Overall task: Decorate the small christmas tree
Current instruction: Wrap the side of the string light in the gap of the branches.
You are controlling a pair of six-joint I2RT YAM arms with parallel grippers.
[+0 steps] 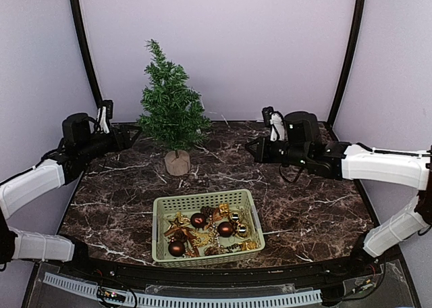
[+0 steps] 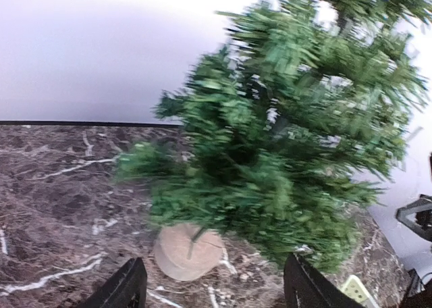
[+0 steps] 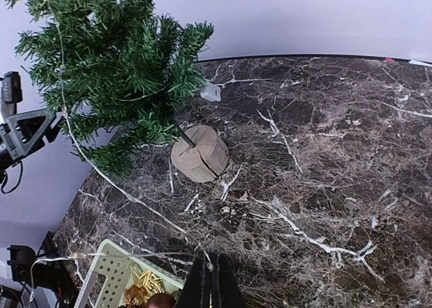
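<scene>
The small christmas tree [image 1: 172, 109] is standing upright on its wooden stump near the counter's [image 1: 304, 207] back edge, left of centre. The left gripper [image 2: 212, 288] is hovering beside its left branches, jaws spread wide, holding nothing. The right gripper [image 3: 212, 281] is pinching shut on a thin wire [image 3: 128, 194] that is trailing from the tree; the ornament basket [image 1: 202, 201] is sitting by the front edge.

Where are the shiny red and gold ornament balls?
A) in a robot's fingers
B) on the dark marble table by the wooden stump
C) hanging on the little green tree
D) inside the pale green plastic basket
D: the red and gold ornament balls lie inside the pale green plastic basket, and none shows on the small green bristly christmas tree.
</scene>
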